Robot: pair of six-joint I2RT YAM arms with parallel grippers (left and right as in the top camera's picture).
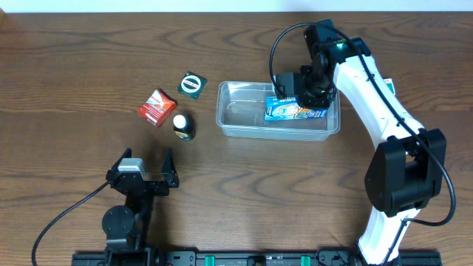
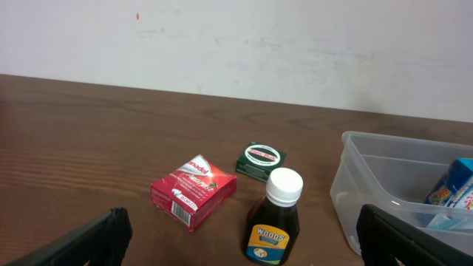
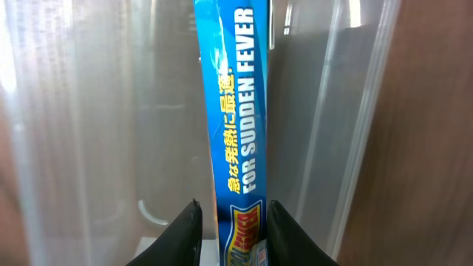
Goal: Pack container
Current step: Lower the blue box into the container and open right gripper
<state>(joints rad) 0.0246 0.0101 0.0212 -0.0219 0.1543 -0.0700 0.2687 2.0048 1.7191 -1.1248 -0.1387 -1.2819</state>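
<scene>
The clear plastic container (image 1: pixel 236 118) stands right of the table's middle; its left end shows in the left wrist view (image 2: pixel 347 185). A blue box (image 1: pixel 295 112) printed "FOR SUDDEN FEVER" is inside its right half, on edge (image 3: pixel 240 111). My right gripper (image 1: pixel 301 92) reaches down into the container with its fingers (image 3: pixel 234 222) on either side of the box. The right finger touches it and a small gap shows at the left finger. My left gripper (image 1: pixel 145 176) is open and empty near the front edge (image 2: pixel 244 230).
Left of the container lie a red packet (image 1: pixel 156 107) (image 2: pixel 194 191), a green packet (image 1: pixel 192 85) (image 2: pixel 260 159) and a dark Woods bottle with a white cap (image 1: pixel 182 125) (image 2: pixel 275 218). The container wall (image 3: pixel 347 111) stands close to the right of the box.
</scene>
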